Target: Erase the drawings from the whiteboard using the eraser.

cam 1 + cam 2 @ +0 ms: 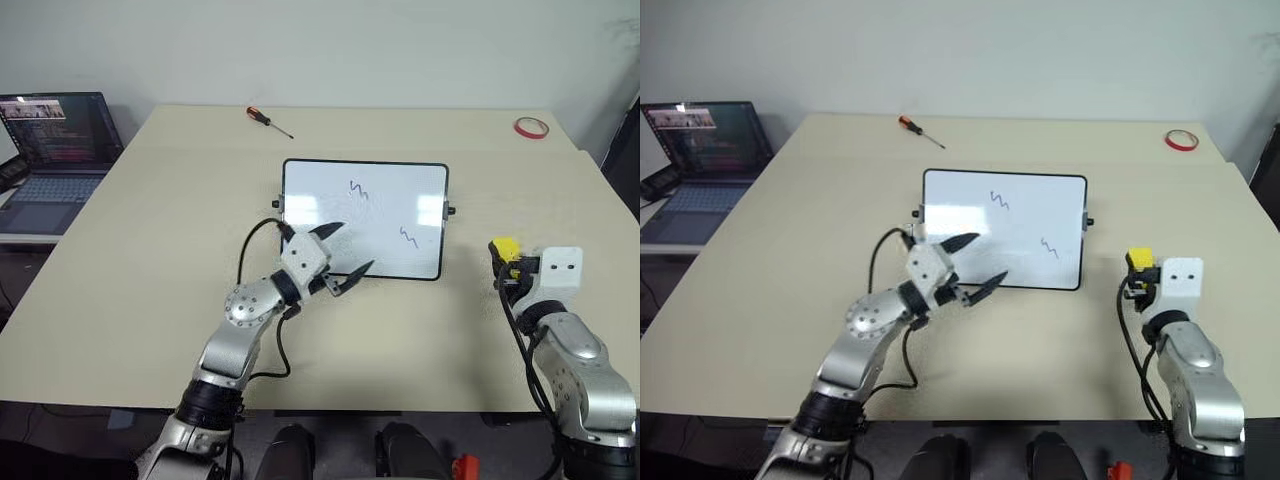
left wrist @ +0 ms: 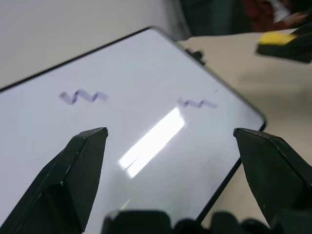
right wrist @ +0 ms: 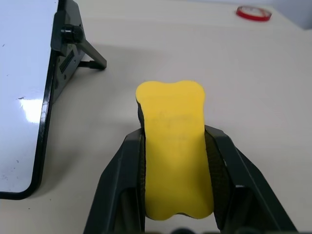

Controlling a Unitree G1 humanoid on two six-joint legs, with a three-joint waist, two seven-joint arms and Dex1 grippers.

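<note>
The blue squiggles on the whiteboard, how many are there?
2 that I can see. One blue squiggle sits in the upper middle of the whiteboard; the other squiggle is lower, toward the right edge. The left end effector may hide more.

My left gripper (image 1: 343, 256) sits over whiteboard (image 1: 400, 180) near-left corner; drawings (image 1: 359, 189) just beyond it. My right gripper (image 3: 174, 146), w/ eraser (image 3: 175, 151) in it, is right of board (tape ring (image 1: 531, 127) far beyond).

Head cameras look down at the whiteboard (image 1: 364, 218); wrist cameras view it close.
</note>
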